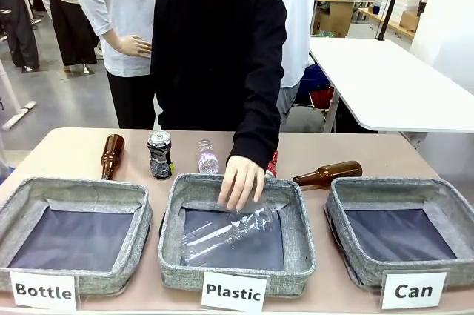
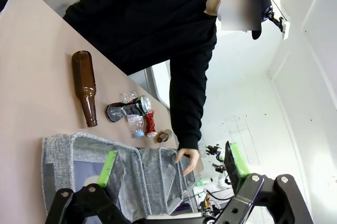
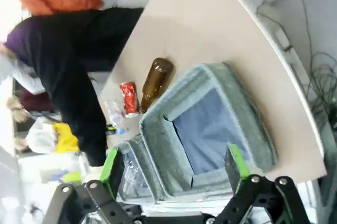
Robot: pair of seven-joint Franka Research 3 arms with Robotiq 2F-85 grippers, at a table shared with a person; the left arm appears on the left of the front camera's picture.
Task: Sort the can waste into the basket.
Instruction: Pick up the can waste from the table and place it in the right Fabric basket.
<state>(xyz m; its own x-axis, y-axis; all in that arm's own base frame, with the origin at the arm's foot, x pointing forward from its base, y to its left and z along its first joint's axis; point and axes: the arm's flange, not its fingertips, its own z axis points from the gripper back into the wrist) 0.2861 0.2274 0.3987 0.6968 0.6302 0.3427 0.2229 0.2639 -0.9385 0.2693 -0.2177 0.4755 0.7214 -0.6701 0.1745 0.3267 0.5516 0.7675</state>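
Seen from the front, the basket with the "Can" sign sits at 4 o'clock on the table, and its dark floor shows. The black can stands upright on the table at 11 o'clock from the middle basket, which is signed "Plastic". The red can lies at 1 o'clock from that middle basket, partly hidden behind the person's dark sleeve, so both cans are on the table outside the "Can" basket.

The person's hand reaches over the far rim of the middle basket, fingers down above a clear plastic bottle lying inside. A brown bottle lies on its side just beside the red can, at 11 o'clock from the "Can" basket. Another brown bottle lies at 9 o'clock from the black can, and a small clear bottle lies at 3 o'clock from it.

In the left wrist view, the left claw stands wide and holds nothing. In the right wrist view, the right claw is also wide and holds nothing, held off to the side of the "Can" basket.
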